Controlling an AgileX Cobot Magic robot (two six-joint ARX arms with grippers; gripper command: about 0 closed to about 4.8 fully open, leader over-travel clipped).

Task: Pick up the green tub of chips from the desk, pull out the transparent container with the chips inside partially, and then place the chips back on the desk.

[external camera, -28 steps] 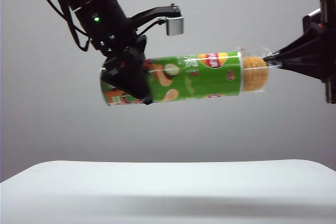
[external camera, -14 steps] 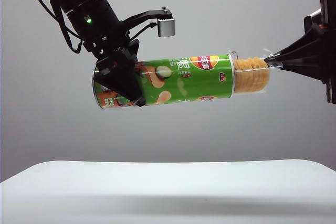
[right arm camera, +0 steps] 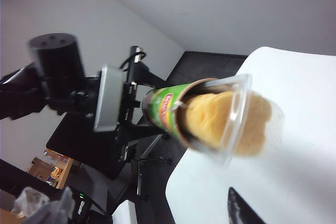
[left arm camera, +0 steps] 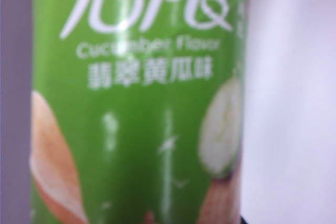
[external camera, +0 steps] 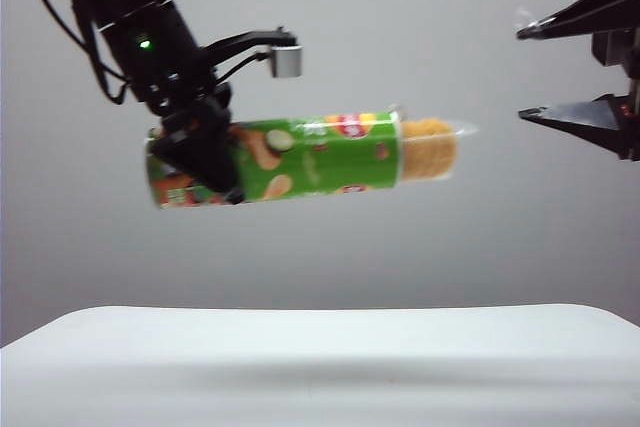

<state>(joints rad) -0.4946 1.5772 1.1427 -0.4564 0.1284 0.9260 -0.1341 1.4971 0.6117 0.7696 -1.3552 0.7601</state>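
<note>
1. A plain grey wall (external camera: pixel 420 267) fills the exterior view's backdrop, evenly lit.
2. The right wrist view shows a pale wall (right arm camera: pixel 79 9), a white desk top and a dark floor (right arm camera: pixel 105 156).
3. A cardboard box (right arm camera: pixel 50 167) sits on that floor.

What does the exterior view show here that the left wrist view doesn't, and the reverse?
Only the exterior view shows the left pincer clamped on the raised green tub, the clear tray of chips poking from its end, the right pincer open and clear of it, and the desk below. Only the left wrist view shows the tub's printed lettering close up. Both show the tub.
</note>
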